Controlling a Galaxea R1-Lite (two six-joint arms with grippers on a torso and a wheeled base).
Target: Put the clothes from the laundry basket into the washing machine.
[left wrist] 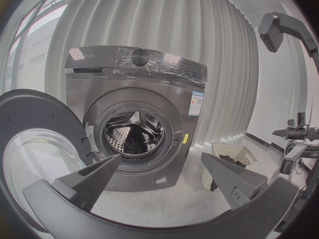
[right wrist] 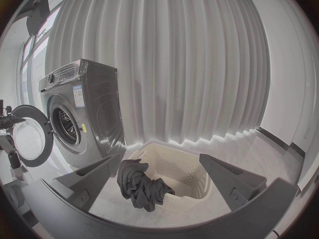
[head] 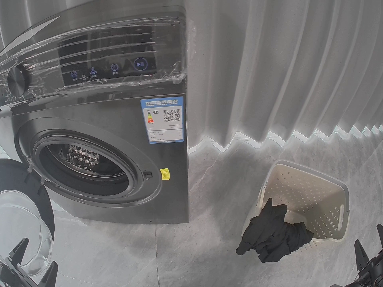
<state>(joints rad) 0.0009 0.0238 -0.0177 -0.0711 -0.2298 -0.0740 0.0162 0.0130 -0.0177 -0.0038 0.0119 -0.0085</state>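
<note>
Washer door (head: 23, 216) is cropped at the edge.

Soft daylight through curtain (head: 287, 52), glare on washing machine (head: 107, 108)

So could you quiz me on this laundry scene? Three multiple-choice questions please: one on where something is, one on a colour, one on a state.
1. Where does the laundry basket stand relative to the washing machine?
A) on top of it
B) inside it
C) on the floor, to the robot's right of it

2. What colour is the garment draped over the basket's rim?
A) white
B) black
C) red

3. The machine's door is:
A) swung open
B) shut
C) taken off and lying in the basket

Answers:
1 C: it sits on the floor beside the machine.
2 B: the cloth is black against the cream basket.
3 A: the door hangs wide on its hinge.
</note>
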